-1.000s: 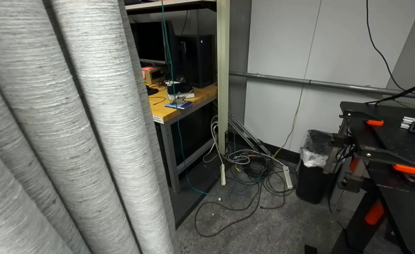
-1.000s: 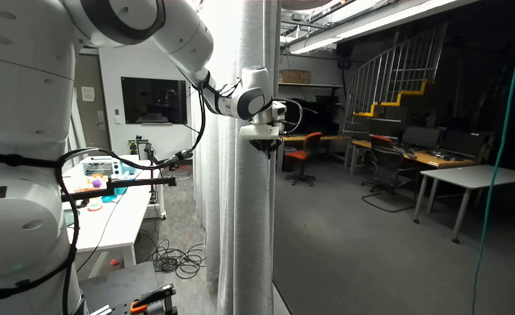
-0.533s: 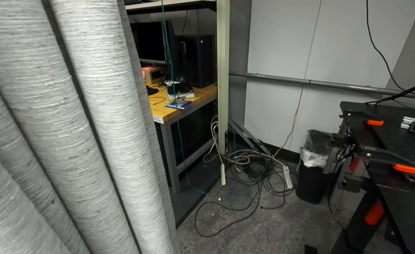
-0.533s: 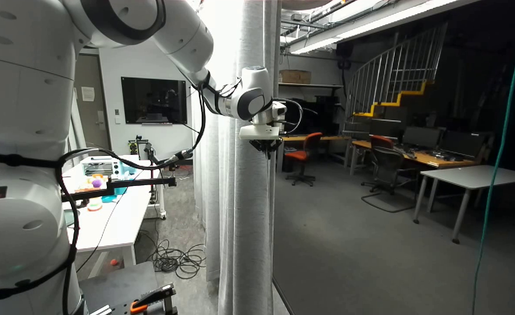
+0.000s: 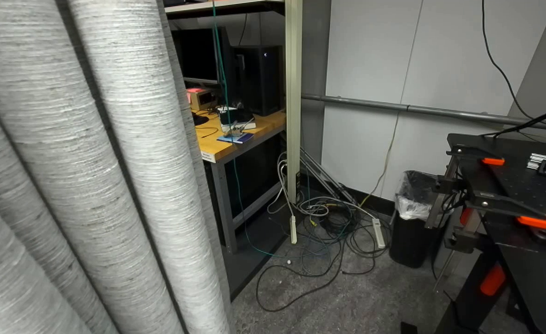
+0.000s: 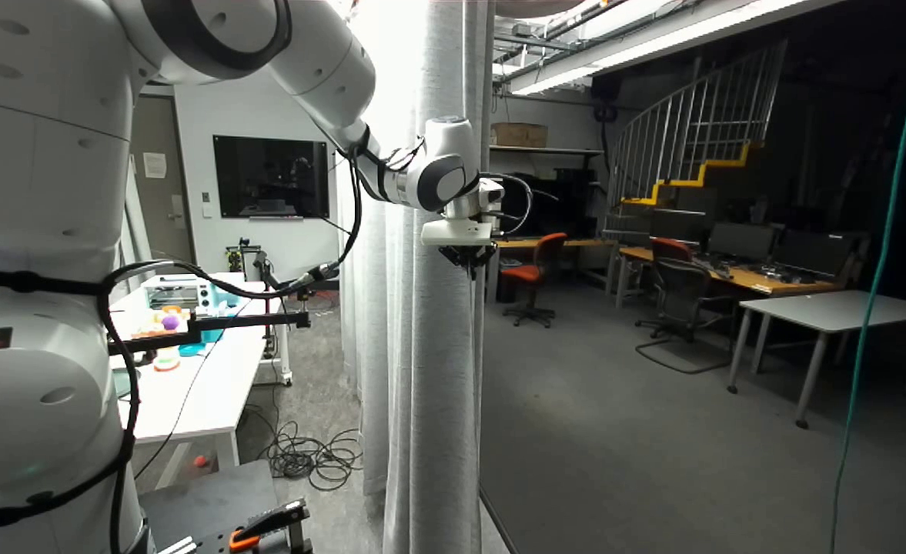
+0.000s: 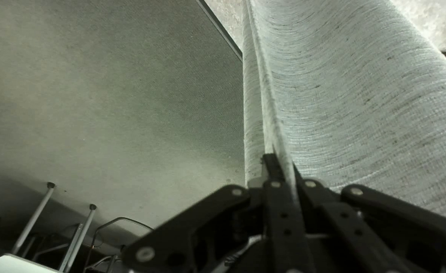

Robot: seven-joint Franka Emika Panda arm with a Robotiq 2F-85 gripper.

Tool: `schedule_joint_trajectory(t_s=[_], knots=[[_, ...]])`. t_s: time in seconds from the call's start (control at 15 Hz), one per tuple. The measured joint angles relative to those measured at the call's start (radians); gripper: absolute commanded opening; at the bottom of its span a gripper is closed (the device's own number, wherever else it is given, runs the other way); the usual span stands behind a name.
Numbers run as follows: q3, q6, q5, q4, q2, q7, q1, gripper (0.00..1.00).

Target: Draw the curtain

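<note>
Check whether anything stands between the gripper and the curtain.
Nothing visible does. In the wrist view the gripper is shut directly on a narrow strip of the curtain, which runs in between the jaws with no other object there.

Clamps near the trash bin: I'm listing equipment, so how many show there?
2, both at the edge of the black table in an exterior view: the farther clamp and the nearer clamp. Others may be hidden.

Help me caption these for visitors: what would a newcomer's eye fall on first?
Probably the tall, light grey woven fabric curtain, whose deep vertical folds fill the left of an exterior view. Next comes the bulky white robot arm on the left of an exterior view. In the wrist view, its black, jointed claw pinches the curtain's edge.
</note>
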Motion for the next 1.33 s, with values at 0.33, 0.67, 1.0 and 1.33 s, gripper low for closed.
schedule_joint_trajectory(t_s=[0.33, 0.67, 1.0, 1.33], knots=[[0.000, 0.000, 0.000, 0.000, 0.000, 0.000, 0.000, 0.03], [0.004, 0.000, 0.000, -0.001, 0.001, 0.000, 0.000, 0.01], [0.000, 0.001, -0.003, -0.001, 0.002, 0.003, 0.001, 0.01], [-0.024, 0.041, -0.003, -0.031, -0.011, 0.056, -0.019, 0.01]])
